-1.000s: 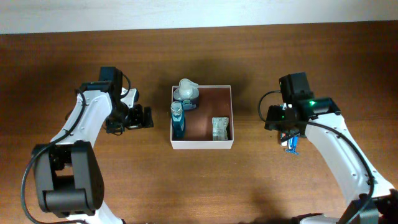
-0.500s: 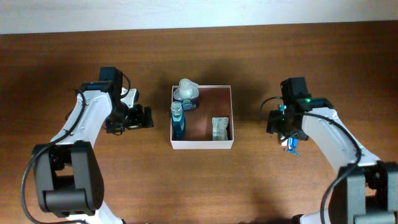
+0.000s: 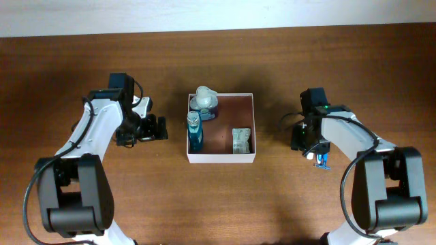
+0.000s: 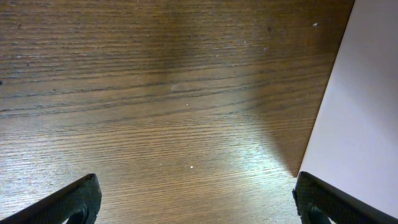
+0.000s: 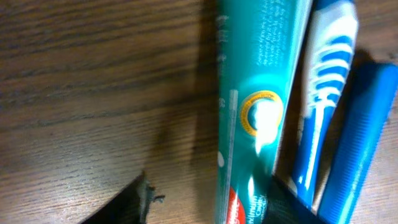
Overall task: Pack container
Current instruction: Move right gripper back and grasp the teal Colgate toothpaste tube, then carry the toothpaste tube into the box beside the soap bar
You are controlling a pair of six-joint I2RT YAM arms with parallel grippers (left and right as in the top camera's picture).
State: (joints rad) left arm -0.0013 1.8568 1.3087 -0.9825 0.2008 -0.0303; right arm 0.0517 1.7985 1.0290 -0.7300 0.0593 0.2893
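container (image 3: 221, 158) between left hand (image 3: 162, 128) and right hand (image 3: 313, 148), touching neither

Dark wooden table (image 3: 218, 204); pale wall (image 3: 204, 13)

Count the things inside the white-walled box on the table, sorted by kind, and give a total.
Bottles: 2 (the blue bottle and the pale bottle)
Packets: 1 (the small packet)
Total: 3 things in the container
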